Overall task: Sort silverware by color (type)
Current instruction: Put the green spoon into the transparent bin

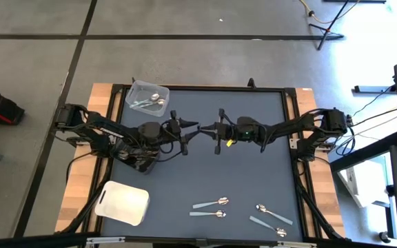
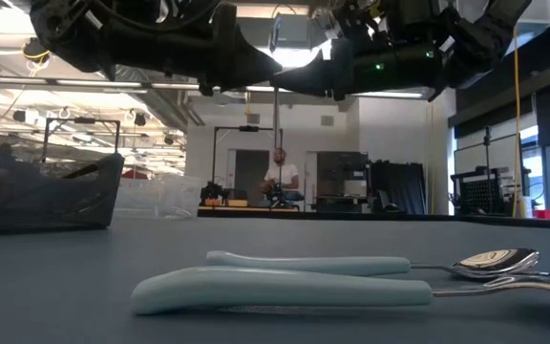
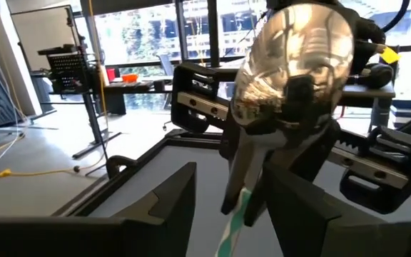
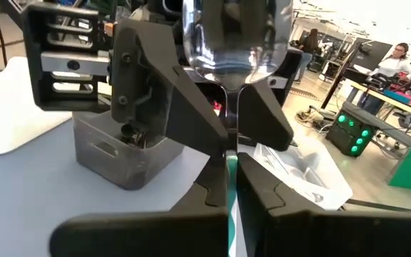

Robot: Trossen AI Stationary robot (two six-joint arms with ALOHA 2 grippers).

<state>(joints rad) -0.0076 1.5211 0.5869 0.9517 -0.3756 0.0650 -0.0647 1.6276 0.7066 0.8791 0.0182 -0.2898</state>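
Observation:
A spoon with a shiny bowl and a pale teal handle stands upright in the air over the table's middle, bowl up. My right gripper is shut on it, reaching in level from the table's right. My left gripper faces it from the left, open, one finger on each side of the spoon; I see no touch. In the high view the two grippers meet tip to tip, left and right. Several more teal-handled spoons lie flat near the front edge. My right gripper pinches the spoon's teal handle between its two fingers, just below the metal neck. The fingers come level from the table's right and lie across the handle. The spoon is lifted clear and stands upright, bowl above the fingers.
A clear tub holding spoons stands at the back left. A grey box sits under my left arm. A white tray lies at the front left. People sit in the room beyond the table.

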